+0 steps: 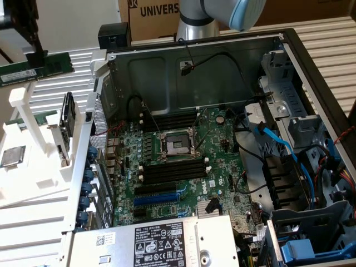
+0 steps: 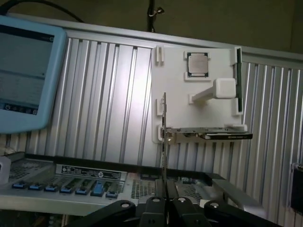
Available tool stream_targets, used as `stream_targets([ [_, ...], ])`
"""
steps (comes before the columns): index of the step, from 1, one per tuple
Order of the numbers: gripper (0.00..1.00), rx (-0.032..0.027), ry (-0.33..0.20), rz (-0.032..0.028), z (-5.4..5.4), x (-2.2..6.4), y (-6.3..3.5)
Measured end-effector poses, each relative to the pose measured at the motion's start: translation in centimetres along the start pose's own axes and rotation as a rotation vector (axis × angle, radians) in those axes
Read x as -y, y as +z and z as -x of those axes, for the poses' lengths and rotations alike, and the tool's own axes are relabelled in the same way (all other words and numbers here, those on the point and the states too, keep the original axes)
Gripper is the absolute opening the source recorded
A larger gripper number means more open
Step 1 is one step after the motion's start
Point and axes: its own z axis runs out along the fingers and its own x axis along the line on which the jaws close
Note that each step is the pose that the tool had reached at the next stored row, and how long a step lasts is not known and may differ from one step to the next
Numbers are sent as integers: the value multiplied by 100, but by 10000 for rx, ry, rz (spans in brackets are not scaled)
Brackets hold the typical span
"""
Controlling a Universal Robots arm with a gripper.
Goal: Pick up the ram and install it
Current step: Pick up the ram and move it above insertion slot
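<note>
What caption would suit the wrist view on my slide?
Tool shut on the ram, seen edge-on, with the white holder and its processor chip beyond.

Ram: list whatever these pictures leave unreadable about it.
- Ram, exterior view: one end is cut off by the exterior view's left edge, and the label print is too small to read.
- Wrist view: the stick is edge-on, so its label and chips are hidden.
- End effector, shut on the ram: it covers the gripped part of the stick.
</note>
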Motion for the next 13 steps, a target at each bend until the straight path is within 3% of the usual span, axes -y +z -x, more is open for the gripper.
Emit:
stream_targets([
  [4, 12, -79, 3, 7, -17, 180, -9],
  [13, 12, -342, 18, 33, -57, 590, -30],
])
